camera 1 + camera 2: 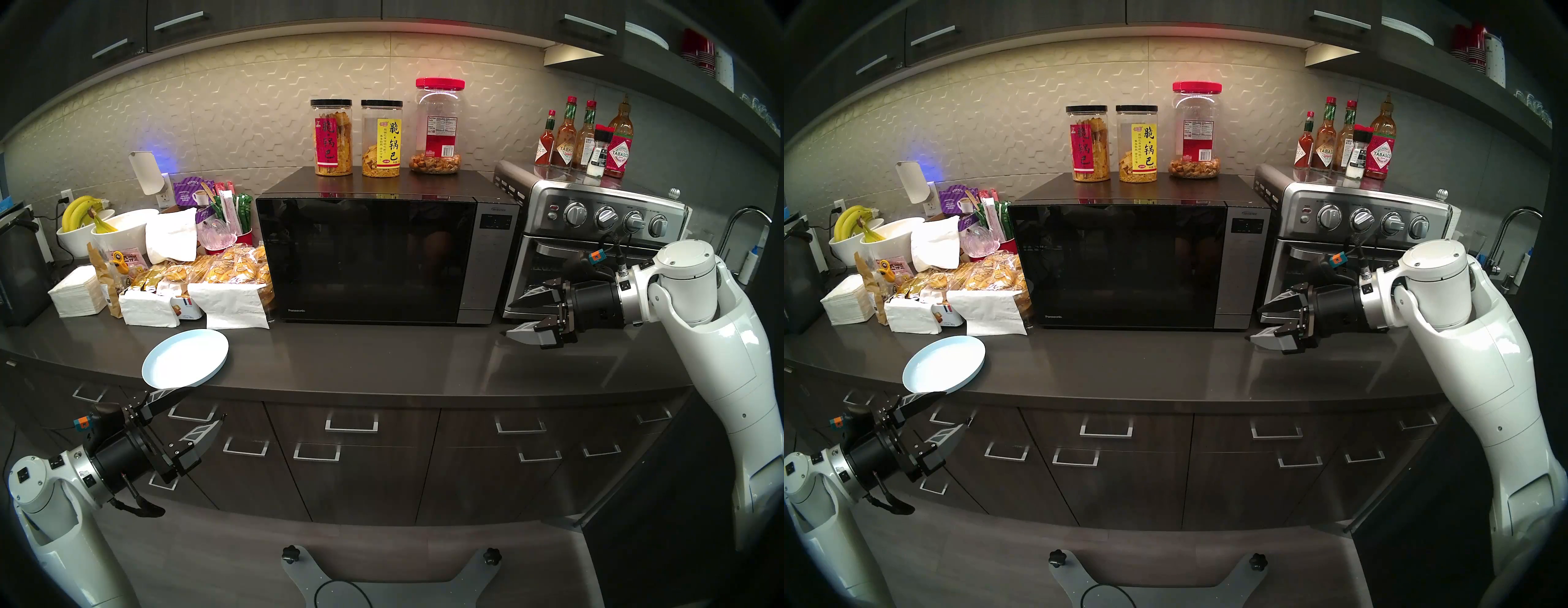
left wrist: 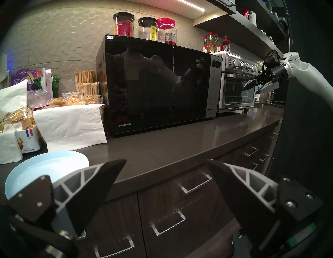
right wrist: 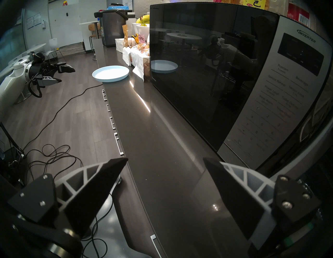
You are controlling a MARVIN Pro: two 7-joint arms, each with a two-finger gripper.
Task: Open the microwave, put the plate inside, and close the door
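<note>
The black Panasonic microwave [image 1: 382, 254] stands mid-counter with its glass door [image 2: 153, 86] shut and its silver control strip [image 3: 279, 99] at the right. The pale blue plate [image 1: 185, 358] lies empty at the counter's front edge, left of the microwave, and also shows in the right wrist view [image 3: 110, 73]. My left gripper [image 1: 203, 406] is open and empty, just below and in front of the plate, with both fingers short of it. My right gripper [image 1: 505, 319] is open and empty above the counter, just right of the microwave's lower right corner.
A steel toaster oven [image 1: 594, 246] stands behind my right gripper, with sauce bottles [image 1: 585, 140] on top. Jars [image 1: 382, 136] sit on the microwave. Snack packs and napkins [image 1: 212, 288] and bowls with bananas [image 1: 97, 229] crowd the counter's left. Drawers with handles [image 1: 352, 424] run below.
</note>
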